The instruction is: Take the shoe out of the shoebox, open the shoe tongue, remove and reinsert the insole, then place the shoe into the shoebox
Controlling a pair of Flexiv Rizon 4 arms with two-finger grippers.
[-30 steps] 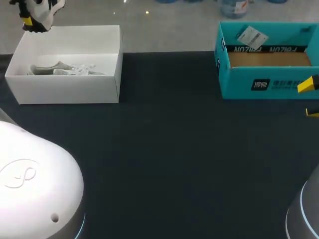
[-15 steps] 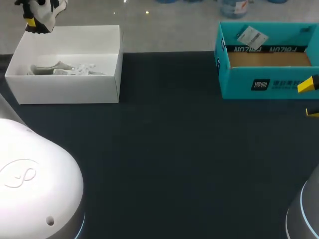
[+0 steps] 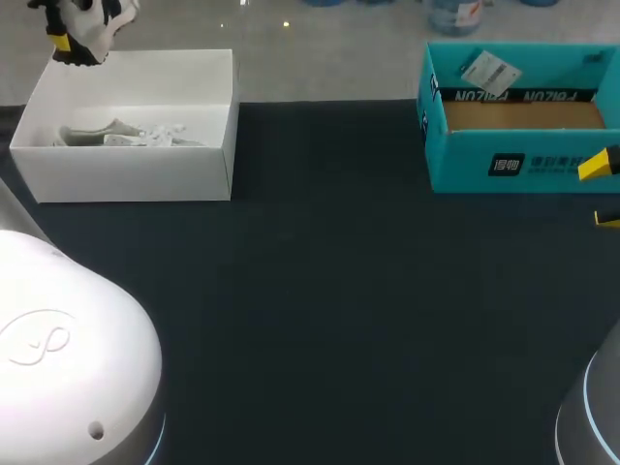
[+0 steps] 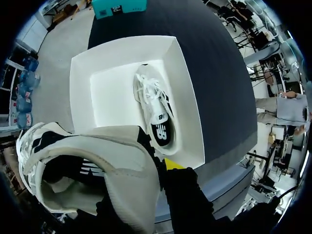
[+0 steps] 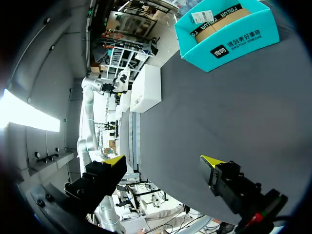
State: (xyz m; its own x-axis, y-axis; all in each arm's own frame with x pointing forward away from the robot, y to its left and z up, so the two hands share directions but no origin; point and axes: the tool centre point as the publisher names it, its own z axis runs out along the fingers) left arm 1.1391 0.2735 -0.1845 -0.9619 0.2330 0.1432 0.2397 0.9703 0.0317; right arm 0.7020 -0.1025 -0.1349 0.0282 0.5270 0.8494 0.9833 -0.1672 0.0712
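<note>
- The left wrist view shows what the head view barely catches. The left gripper (image 4: 168,168) is clamped on the held shoe (image 4: 83,170), a pale sneaker with dark panels, gripped at its heel collar. Only one yellow tip shows beside the shoe.
- That same view looks straight down into the white shoebox (image 4: 189,109). A second shoe (image 4: 156,105) stands upright inside on its sole, along the wall nearest the dark table (image 3: 320,291). The head view shows only a low sliver of this shoe over the box wall.
- In the head view the held shoe hangs in the air above the far left corner of the white shoebox, clear of its rim.
- The right wrist view shows the right gripper (image 5: 163,163) released, its two yellow tips spread wide over bare table with nothing between them. The teal box (image 5: 229,44) stands ahead of it at the table's far edge, well apart from the white shoebox.
- Compared with a second ago, the left gripper and its shoe have drifted slightly down and to the right in the head view. The right gripper's tips sit where they were.
</note>
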